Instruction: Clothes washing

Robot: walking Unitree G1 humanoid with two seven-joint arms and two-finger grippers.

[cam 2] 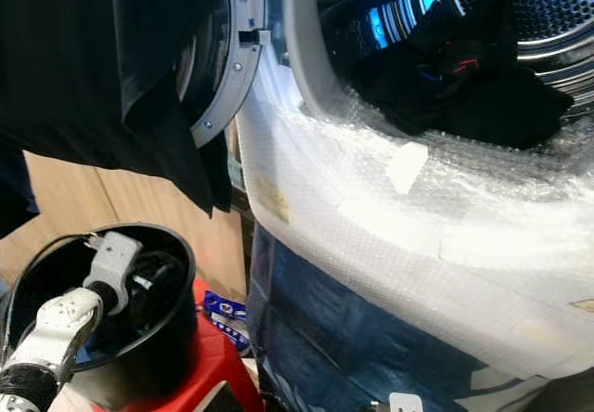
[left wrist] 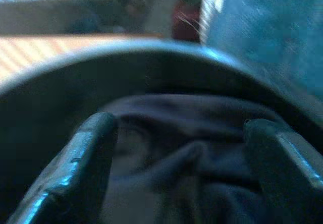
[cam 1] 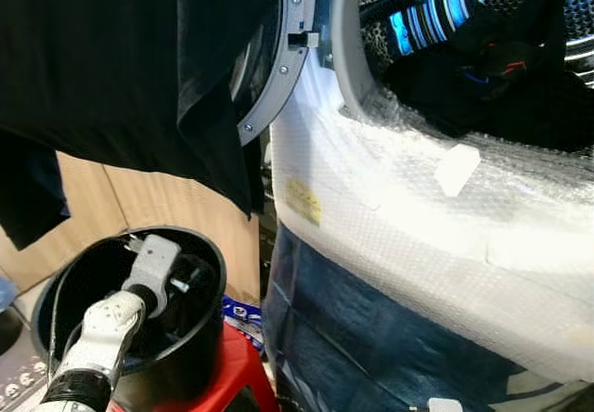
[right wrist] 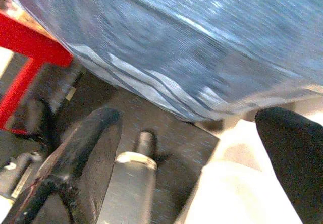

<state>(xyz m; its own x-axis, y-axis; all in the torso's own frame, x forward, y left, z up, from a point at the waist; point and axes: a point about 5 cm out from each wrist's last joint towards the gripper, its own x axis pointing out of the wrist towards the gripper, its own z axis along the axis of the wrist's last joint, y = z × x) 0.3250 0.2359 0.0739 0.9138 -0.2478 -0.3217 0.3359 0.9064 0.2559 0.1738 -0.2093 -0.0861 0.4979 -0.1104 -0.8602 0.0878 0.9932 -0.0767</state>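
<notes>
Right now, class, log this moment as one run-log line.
left tool: open, inside black bucket over dark cloth | right tool: open, idle near floor | washer drum: dark clothes inside

left arm (cam 1: 104,330) reaching down into the black bucket (cam 1: 200,338), left tool (left wrist: 176,153) fingers spread apart inside it, right tool (right wrist: 192,148) fingers parted, hanging low beside the bucket's red stool (right wrist: 30,47)

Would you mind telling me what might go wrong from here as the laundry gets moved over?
The open left claw hovers over dark cloth inside the black round bucket; a shallow pinch may slip. The black garment draped on the washer door could snag the lifting arm.
</notes>
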